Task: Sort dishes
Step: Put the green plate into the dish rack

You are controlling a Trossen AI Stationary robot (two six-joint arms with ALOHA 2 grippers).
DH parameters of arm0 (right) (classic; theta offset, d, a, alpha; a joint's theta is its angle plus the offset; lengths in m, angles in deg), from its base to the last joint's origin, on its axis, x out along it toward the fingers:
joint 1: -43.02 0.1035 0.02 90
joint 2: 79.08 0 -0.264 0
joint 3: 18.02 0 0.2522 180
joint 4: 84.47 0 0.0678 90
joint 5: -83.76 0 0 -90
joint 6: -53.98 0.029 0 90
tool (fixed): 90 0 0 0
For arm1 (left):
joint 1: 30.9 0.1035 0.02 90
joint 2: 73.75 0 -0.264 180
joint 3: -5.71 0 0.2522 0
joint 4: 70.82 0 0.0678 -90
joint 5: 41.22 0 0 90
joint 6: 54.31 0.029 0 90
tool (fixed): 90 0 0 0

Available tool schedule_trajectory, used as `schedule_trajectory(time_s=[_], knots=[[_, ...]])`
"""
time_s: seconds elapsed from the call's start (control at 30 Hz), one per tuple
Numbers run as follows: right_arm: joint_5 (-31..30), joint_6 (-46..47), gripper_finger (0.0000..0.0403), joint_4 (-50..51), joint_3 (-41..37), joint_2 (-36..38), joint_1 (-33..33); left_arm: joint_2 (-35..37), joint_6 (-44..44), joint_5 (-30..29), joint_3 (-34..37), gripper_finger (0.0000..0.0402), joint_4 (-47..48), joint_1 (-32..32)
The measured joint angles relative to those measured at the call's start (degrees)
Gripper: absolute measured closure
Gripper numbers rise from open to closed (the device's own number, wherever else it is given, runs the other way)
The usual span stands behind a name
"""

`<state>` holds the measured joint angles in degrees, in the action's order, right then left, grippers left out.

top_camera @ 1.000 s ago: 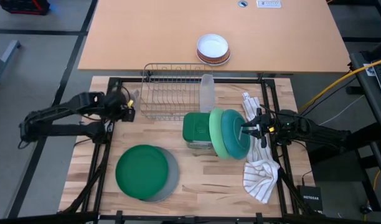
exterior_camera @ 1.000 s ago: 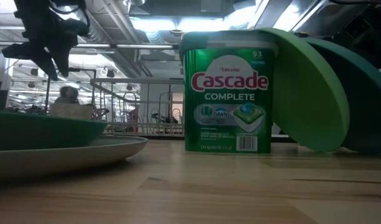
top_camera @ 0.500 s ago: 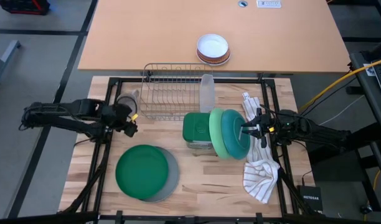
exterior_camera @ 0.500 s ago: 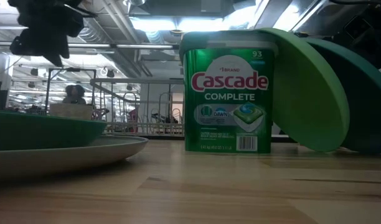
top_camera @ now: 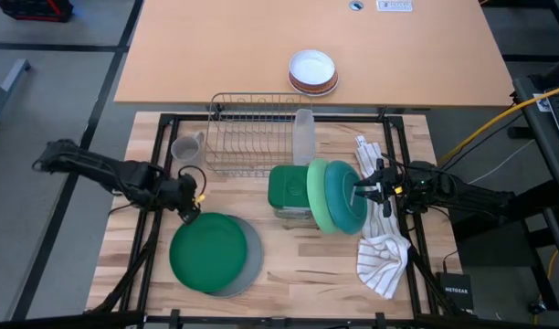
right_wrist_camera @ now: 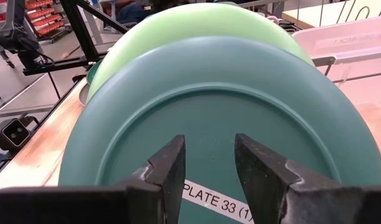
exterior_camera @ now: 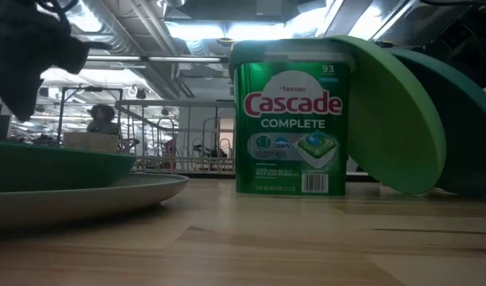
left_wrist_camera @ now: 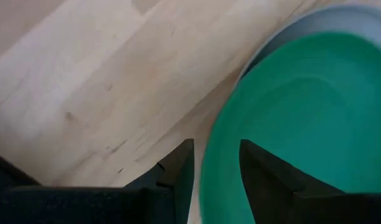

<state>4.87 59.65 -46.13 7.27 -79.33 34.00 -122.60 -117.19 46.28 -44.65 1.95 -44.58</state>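
Note:
A dark green plate (top_camera: 208, 251) lies on a grey plate (top_camera: 253, 262) at the table's near left. My left gripper (top_camera: 192, 208) is open just above the green plate's far left rim (left_wrist_camera: 206, 168), one finger on each side of it. A small grey mug (top_camera: 184, 149) stands upright on the table left of the rack. A light green plate (top_camera: 317, 196) and a teal plate (top_camera: 345, 196) lean on edge against a green Cascade tub (top_camera: 287, 190). My right gripper (right_wrist_camera: 209, 163) is open, close to the teal plate's labelled face (right_wrist_camera: 209, 124).
A wire dish rack (top_camera: 252, 137) stands at the far middle, with a clear container (top_camera: 303, 137) at its right end. A white striped towel (top_camera: 382, 251) lies at the right. A white bowl on brown-rimmed ones (top_camera: 313, 70) sits on the farther table.
My left gripper has gone from beside the mug and rack toward the table's near edge and down, ending over the dark green plate's far left rim. The mug stays standing where it was.

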Motion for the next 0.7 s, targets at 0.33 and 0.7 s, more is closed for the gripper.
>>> schedule_trajectory(time_s=[0.33,0.7], knots=[[0.02,0.00,0.0260,0.04,0.00,0.02,0.00,-4.76,-1.10,0.42,3.36,0.0284,-7.44,-4.91],[0.02,0.00,0.0260,0.02,0.00,0.02,0.00,-8.43,1.81,0.44,3.36,0.0284,-7.39,-5.23]])
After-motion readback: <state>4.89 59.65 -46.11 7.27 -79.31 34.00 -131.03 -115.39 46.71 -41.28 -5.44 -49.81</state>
